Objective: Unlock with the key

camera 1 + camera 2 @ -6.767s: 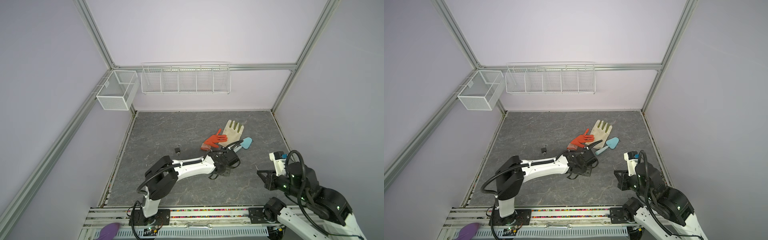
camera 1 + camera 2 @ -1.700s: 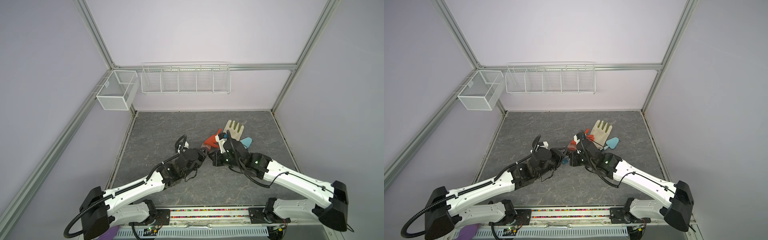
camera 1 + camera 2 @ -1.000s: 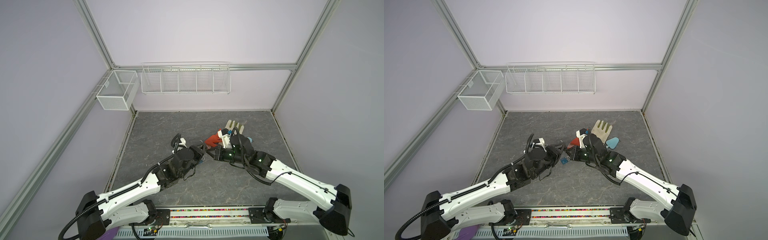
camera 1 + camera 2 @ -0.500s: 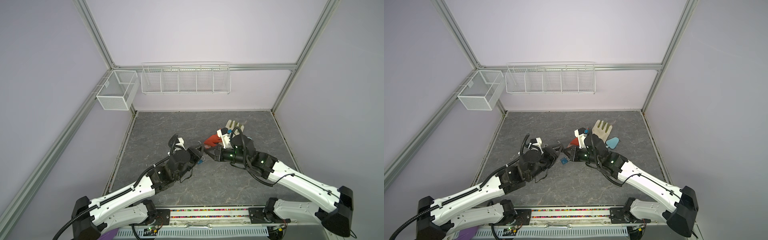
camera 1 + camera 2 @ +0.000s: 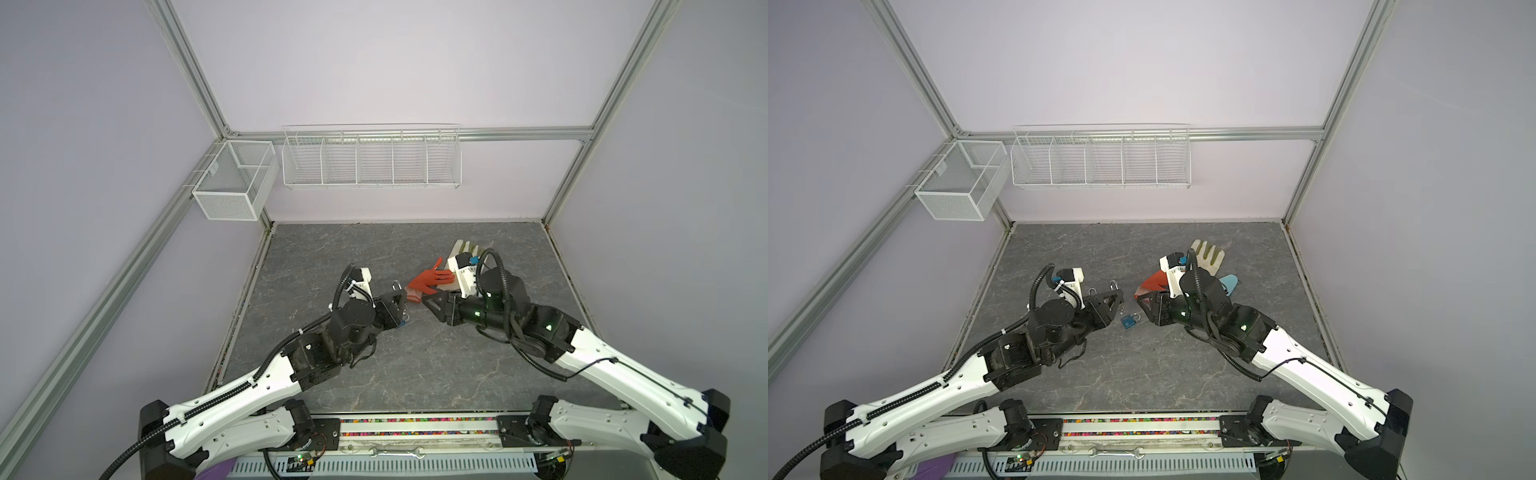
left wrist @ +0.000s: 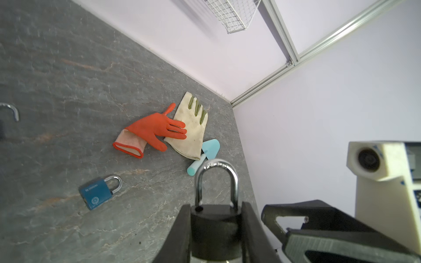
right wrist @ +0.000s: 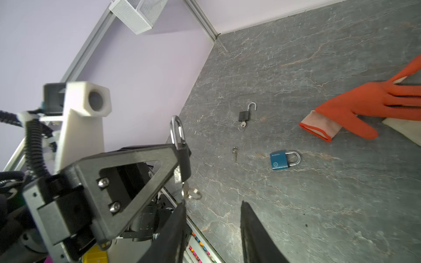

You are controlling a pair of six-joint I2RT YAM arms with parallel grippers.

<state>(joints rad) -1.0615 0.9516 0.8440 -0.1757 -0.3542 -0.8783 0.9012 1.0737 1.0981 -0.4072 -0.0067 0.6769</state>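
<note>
Padlock (image 7: 185,159) (small, rigid, probably slick metal) is clamped by its body in the left gripper (image 6: 216,218) above the table (image 7: 319,68), key (image 7: 187,190) seated underneath, and the right gripper (image 7: 211,218), jaws apart beside it, should pinch the key's flat bow squarely.

Both top views hang high over the near edge, looking steeply down toward twelve o'clock across the whole grey surface (image 5: 415,374). Wrist cameras ride close behind the left hand (image 6: 215,207) and right hand (image 7: 213,205), facing each other, sharing the blue padlock (image 6: 98,193).
</note>
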